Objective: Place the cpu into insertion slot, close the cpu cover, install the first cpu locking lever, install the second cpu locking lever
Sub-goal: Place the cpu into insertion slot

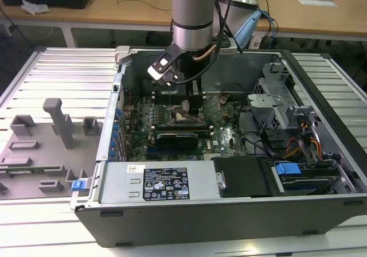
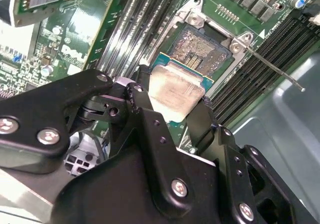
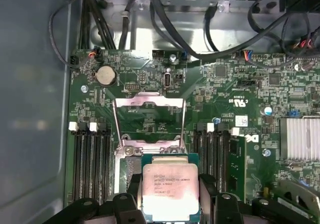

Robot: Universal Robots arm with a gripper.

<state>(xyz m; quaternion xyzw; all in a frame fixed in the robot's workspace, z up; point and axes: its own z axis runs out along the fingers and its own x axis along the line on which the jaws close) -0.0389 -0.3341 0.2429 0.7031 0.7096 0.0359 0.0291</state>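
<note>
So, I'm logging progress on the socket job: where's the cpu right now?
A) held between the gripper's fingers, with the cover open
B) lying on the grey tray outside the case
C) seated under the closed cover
A: the gripper clamps the cpu by its edges, and in the first wrist view the cpu cover stands swung open.

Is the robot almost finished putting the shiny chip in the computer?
Not yet. Done: the gripper is clamped on the cpu. In hand: the cpu hangs by the bare socket, not seated. Left: the cpu cover stands flipped open and a locking lever sticks out loose, so closing it and both levers are undone.
</note>
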